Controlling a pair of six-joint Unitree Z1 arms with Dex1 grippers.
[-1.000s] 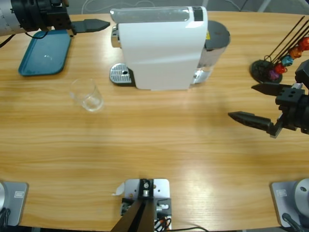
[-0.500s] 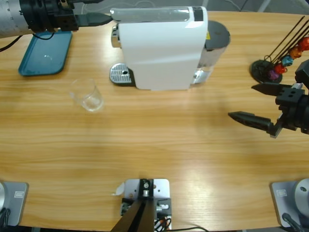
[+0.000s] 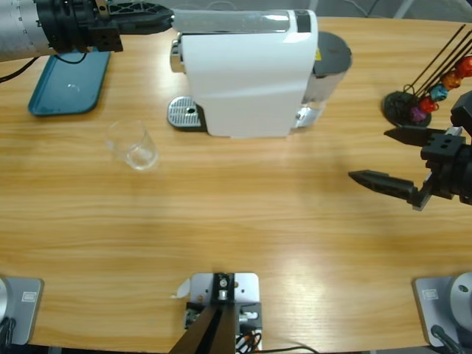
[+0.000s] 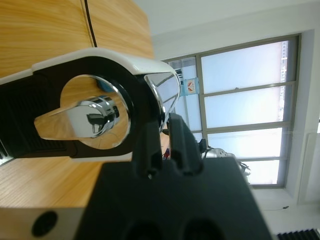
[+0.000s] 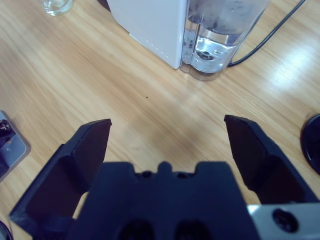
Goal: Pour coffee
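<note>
Left gripper (image 3: 151, 20) sitting at 11 o'clock, fingers pressed together, tips touching top-left end of white boxy coffee machine (image 3: 247, 74). Teal plastic tray (image 3: 68, 81) lying below it. Small clear drinking glass (image 3: 133, 145) standing at 9 o'clock on wooden bench (image 3: 243, 221), coffee not discernible. Right gripper (image 3: 387, 158) hovering at 3 o'clock, fingers spread wide, gripping nothing.

One white coffee machine (image 3: 247, 74), one clear glass (image 3: 133, 145), one teal tray (image 3: 68, 81) and one black capsule stand (image 3: 413, 103) sit on the surface (image 3: 236, 228). Two arms, each with one tool.
</note>
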